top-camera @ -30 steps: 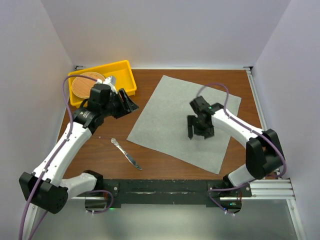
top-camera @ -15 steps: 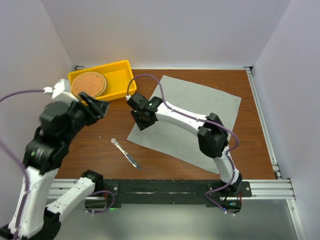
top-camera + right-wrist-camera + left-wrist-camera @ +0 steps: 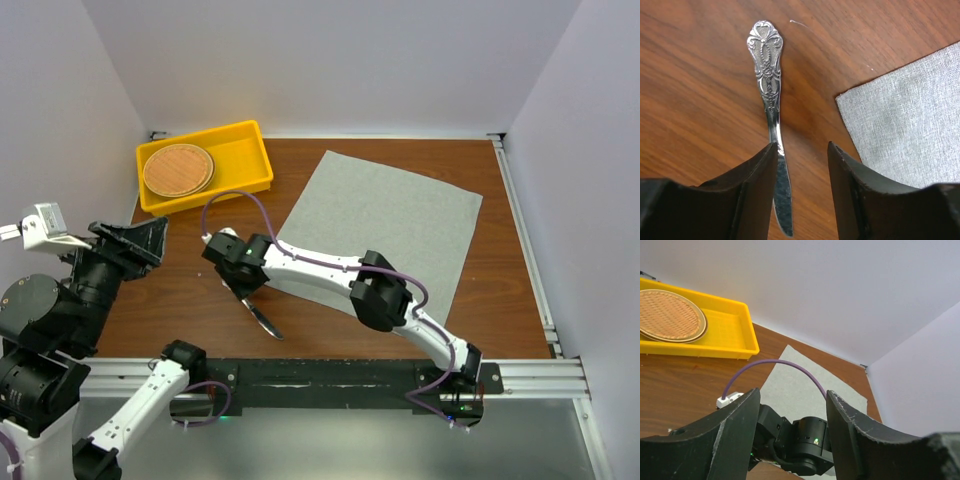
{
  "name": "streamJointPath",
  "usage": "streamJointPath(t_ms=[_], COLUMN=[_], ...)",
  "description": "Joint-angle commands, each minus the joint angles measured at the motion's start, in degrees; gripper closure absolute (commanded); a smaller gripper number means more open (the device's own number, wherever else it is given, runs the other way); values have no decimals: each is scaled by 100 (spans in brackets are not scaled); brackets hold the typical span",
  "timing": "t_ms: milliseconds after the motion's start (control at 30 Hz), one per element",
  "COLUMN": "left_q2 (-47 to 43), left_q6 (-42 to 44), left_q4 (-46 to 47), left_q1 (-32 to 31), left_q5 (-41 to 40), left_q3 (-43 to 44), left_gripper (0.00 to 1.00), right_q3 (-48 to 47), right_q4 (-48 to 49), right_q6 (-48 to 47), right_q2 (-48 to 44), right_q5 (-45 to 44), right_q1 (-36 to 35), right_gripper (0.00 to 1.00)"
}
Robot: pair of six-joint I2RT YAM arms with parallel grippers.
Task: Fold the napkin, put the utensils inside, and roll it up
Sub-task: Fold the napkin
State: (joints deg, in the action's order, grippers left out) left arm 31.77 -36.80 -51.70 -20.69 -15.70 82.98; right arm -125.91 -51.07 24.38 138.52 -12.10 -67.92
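Note:
The grey napkin [image 3: 385, 225] lies flat and unfolded on the wooden table; its corner shows in the right wrist view [image 3: 910, 115] and its far part in the left wrist view [image 3: 805, 385]. A silver table knife [image 3: 264, 320] with an ornate handle [image 3: 767, 65] lies on bare wood left of the napkin. My right gripper [image 3: 240, 283] reaches far left and hovers open just above the knife, whose blade lies by the left finger [image 3: 801, 152]. My left gripper [image 3: 132, 242] is open and empty, raised high at the left [image 3: 792, 402], looking down on the right arm.
A yellow tray [image 3: 250, 160] holding a round brown woven disc [image 3: 178, 170] stands at the back left; both show in the left wrist view, tray [image 3: 737, 335] and disc [image 3: 670, 315]. White walls enclose the table. The right arm's purple cable [image 3: 255, 205] arcs over the wood.
My right arm swung from over the napkin leftwards across its left corner to above the knife. My left arm lifted away from the tray, up and to the left.

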Motion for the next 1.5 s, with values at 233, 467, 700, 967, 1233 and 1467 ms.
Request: streamJointPath(t_ms=[233,467,700,967,1233,1467], left_q2=[189,251,295,339,374,716], left_q6=[524,559,568,542,419,243], left_q4=[-358,-393,-402,-420,-314,186], left_q1=[-14,-14,-14,-23,-23,-23], left_q5=[164,173,85,-3,50,384], left_q3=[236,254,280,263,70,-387], left_gripper=[35,35,35,35,35,37], right_q3=[-751,-699,-312,101,-187,-743], right_q4=[-79,-8,220,492,238,-202], right_q6=[-381,-619,-478,-373,-390,-83], right_q2=[360,457,413,448,474,176], right_q5=[-381,-452,-215,199,129,620], right_q1=[104,139,235,350,420,920], right_gripper=[46,45,47,54,87,100])
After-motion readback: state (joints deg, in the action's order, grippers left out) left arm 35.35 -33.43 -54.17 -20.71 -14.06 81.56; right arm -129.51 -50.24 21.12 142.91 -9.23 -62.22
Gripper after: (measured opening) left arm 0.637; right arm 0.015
